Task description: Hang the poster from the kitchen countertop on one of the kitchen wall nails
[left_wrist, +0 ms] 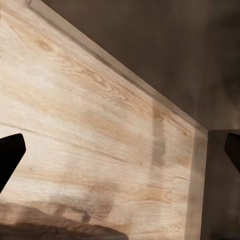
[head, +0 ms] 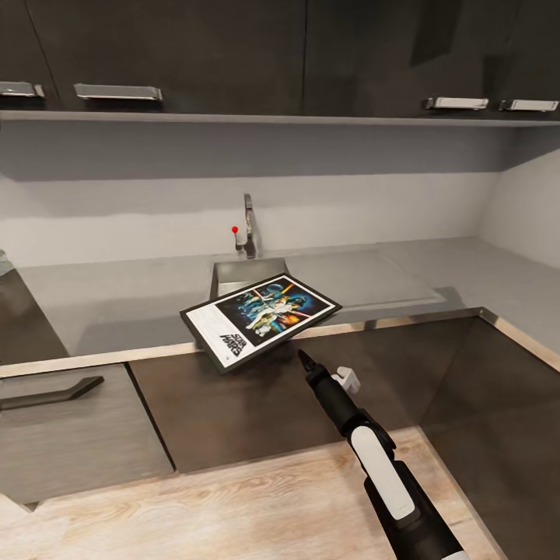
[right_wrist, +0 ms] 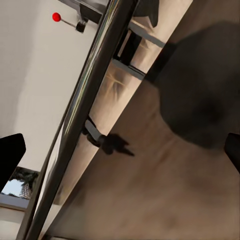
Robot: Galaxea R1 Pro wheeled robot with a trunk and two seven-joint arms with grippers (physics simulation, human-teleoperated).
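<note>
The Star Wars poster point(head: 260, 319) lies slanted at the front of the grey kitchen countertop point(head: 117, 303), just before the sink, with its near corner hanging past the shiny steel front edge point(right_wrist: 82, 107). My right gripper point(head: 302, 356) reaches up from the lower right and ends just below the poster's overhanging edge, a short gap away. In the right wrist view that gripper point(right_wrist: 120, 152) is open, its dark fingertips point(right_wrist: 10, 155) far apart and nothing between them. My left gripper point(left_wrist: 120, 152) is open too, over the wooden floor point(left_wrist: 90, 125). No wall nail is in view.
A steel sink point(head: 241, 274) and a tap point(head: 248, 229) with a red knob point(head: 235, 229) stand behind the poster. Dark upper cabinets point(head: 194, 54) hang overhead. Dark lower cabinets point(head: 257, 404) form a corner on the right, and a drawer handle point(head: 47, 393) juts out at the left.
</note>
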